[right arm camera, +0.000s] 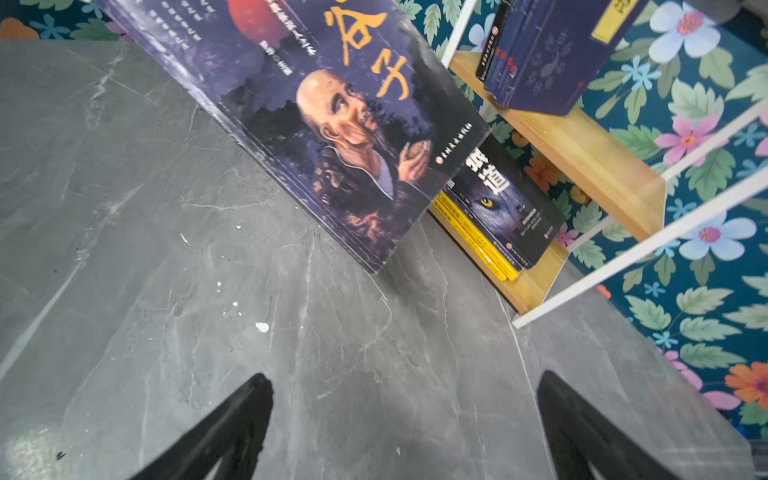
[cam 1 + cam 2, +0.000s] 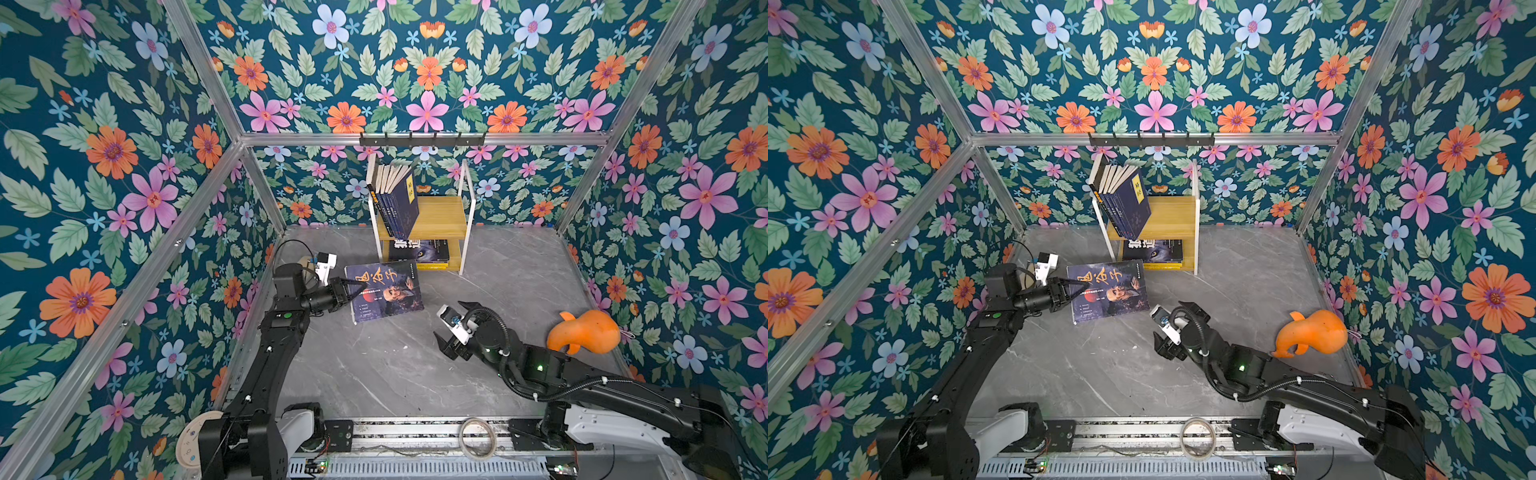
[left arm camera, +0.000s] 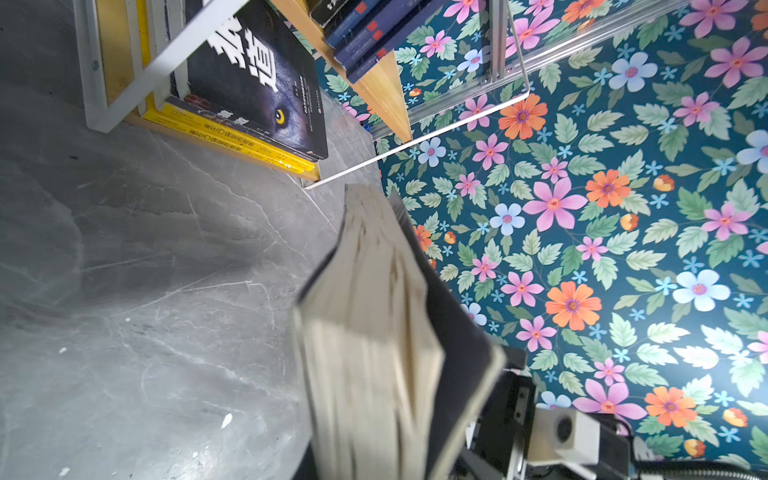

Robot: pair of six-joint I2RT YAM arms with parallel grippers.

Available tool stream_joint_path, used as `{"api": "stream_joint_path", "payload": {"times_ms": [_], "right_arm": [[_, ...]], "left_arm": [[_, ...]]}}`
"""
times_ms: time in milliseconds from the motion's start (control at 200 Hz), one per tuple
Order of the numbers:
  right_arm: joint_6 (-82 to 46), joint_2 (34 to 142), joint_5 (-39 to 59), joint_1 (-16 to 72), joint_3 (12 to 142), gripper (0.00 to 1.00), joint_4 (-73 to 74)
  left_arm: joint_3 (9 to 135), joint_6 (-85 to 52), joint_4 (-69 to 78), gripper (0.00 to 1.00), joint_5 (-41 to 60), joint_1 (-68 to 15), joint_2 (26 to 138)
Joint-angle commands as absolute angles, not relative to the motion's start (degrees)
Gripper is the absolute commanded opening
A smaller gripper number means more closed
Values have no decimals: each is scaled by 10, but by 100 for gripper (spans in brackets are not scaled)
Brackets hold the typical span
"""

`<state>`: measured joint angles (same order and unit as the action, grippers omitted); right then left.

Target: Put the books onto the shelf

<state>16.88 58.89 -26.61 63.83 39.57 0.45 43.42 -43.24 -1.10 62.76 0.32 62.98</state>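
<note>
Broadly, the grey marbled table (image 2: 374, 374) carries everything. At the middle of its far edge stands the shelf (image 2: 442, 216), a white frame with pale wooden boards. On its upper board a row of navy books (image 2: 401, 203) stands leaning against the left frame. The outermost bears a yellow label whose characters are too small to read.

Just in front of the shelf, a dark book (image 2: 386, 291) is held tilted with its lower edge at the table. It is titled 鬼谷子 in orange and pictures a bald old man. The left hand (image 2: 355, 290) is clamped on its left edge.

On the lower board lies a flat stack, a wolf-eye book (image 2: 419, 249) with white 狼道 atop yellow books (image 1: 478, 241). An orange toy (image 2: 586, 332) sits by the table's right edge. The right hand (image 1: 405, 376) hovers near the table's middle, jaws wide and empty.
</note>
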Motion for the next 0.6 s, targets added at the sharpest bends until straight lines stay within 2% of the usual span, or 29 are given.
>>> {"api": "stream_joint_path", "payload": {"times_ms": [0,370,595], "right_arm": [[260,625,-335,665,394,99,121],[442,768,-426,715,415,99,290],[592,879,-457,718,433,99,488]], "left_arm": [[431,-500,52,0,647,2,629],[433,-514,44,0,646,3,628],[428,-518,45,0,644,3,627]]}}
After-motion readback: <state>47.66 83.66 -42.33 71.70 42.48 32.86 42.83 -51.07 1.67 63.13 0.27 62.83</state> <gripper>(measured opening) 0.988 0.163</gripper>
